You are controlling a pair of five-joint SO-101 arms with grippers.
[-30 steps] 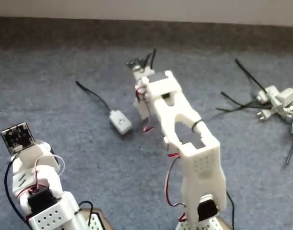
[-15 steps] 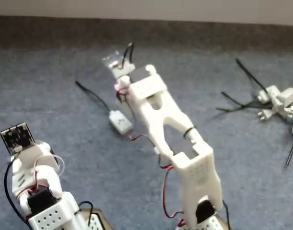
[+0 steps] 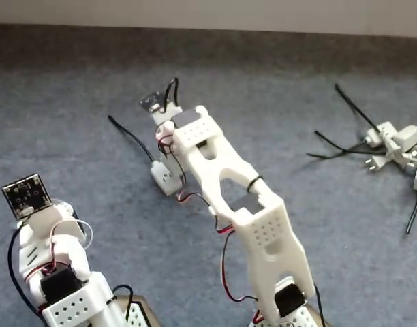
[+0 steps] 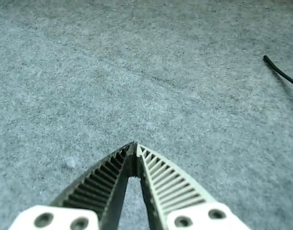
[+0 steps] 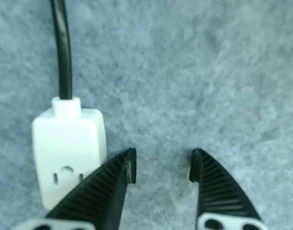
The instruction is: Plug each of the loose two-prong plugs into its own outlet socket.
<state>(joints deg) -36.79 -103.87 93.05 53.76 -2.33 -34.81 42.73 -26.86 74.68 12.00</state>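
- The white socket block point(image 5: 67, 153) lies flat on the grey carpet point(image 3: 93, 82), its slotted face up and its black cord point(image 5: 64, 48) running away from it. In the high view it sits left of centre, close under the outstretched arm's wrist.
- The right gripper point(image 5: 162, 165) hangs low over the carpet with its pincer partly open and nothing in it. The block lies just beside one finger, outside the gap rather than between the jaws.
- The left gripper point(image 4: 136, 145) is pressed closed, tips meeting, empty, above bare carpet near the table's front-left corner and well apart from the block.
- Far to the right lies a heap of plugs and sockets point(image 3: 394, 144) with black cords splayed out — well apart from both arms. From here it cannot be told which pieces in it are plugs.
- The step in hand looks like the opening one: lining up on a single socket block to pick it up. No plug appears seated yet, so the task is near its start.
- The next move would call for shifting the right gripper sideways until the block's narrow sides lie between the jaws, then closing — with care that the near finger does not nudge the light block away or pin the cord.
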